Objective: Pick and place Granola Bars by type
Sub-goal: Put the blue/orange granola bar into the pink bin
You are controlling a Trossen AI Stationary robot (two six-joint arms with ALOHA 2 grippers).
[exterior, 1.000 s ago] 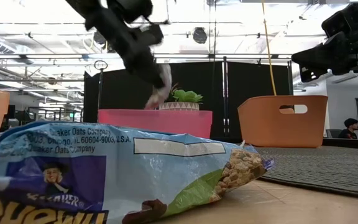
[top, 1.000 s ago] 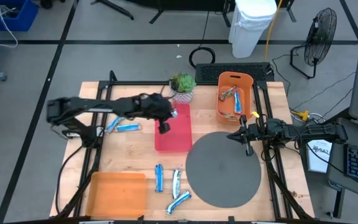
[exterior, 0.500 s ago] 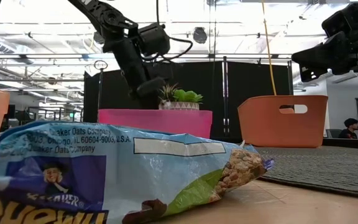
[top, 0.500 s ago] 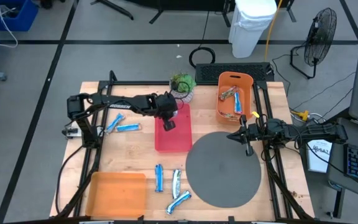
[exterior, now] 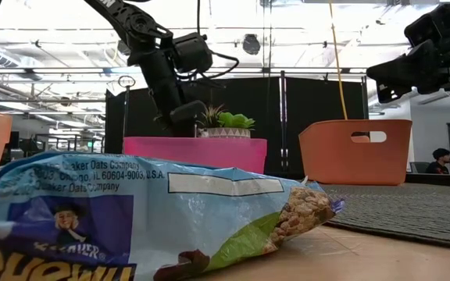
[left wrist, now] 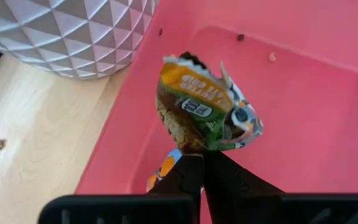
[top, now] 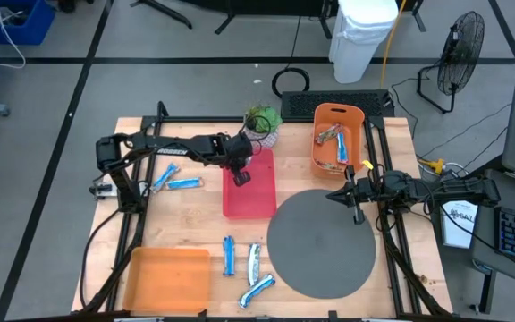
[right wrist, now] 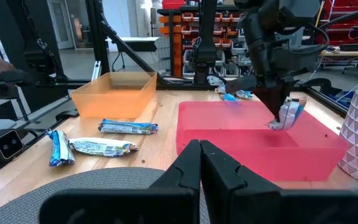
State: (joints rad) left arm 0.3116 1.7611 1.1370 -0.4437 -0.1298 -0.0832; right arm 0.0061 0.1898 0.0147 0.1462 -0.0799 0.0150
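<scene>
My left gripper (top: 241, 176) hangs over the far part of the pink tray (top: 256, 204), shut on a granola bar (left wrist: 204, 109) in a green, orange and white wrapper. The right wrist view shows that bar (right wrist: 288, 115) dangling under the fingers, inside the tray. Two blue bars (top: 175, 181) lie on the wood at the left. Three more bars (top: 244, 266) lie near the front edge. Several bars lie in the orange bin (top: 338, 136). My right gripper (top: 352, 199) waits shut at the table's right, above the grey mat's edge. My left gripper pinches one end of the bar's wrapper (left wrist: 194, 144) between its two fingertips. The fingers slant down from the table's left. The bar hangs tilted below them, over the tray floor; whether its free end touches the floor cannot be told.
A potted plant (top: 262, 123) in a white faceted pot stands just beyond the pink tray's far edge, close to my left gripper. A round grey mat (top: 322, 243) covers the right front. An orange tray (top: 168, 279) sits at the near left. One bar (exterior: 131, 226) lies right before the low camera.
My left gripper has come down toward the pink tray and tipped more steeply downward, carrying the bar. The bar, which hung above the tray's rim, now sits low inside the tray. The arm has kept almost still over the last half second.
</scene>
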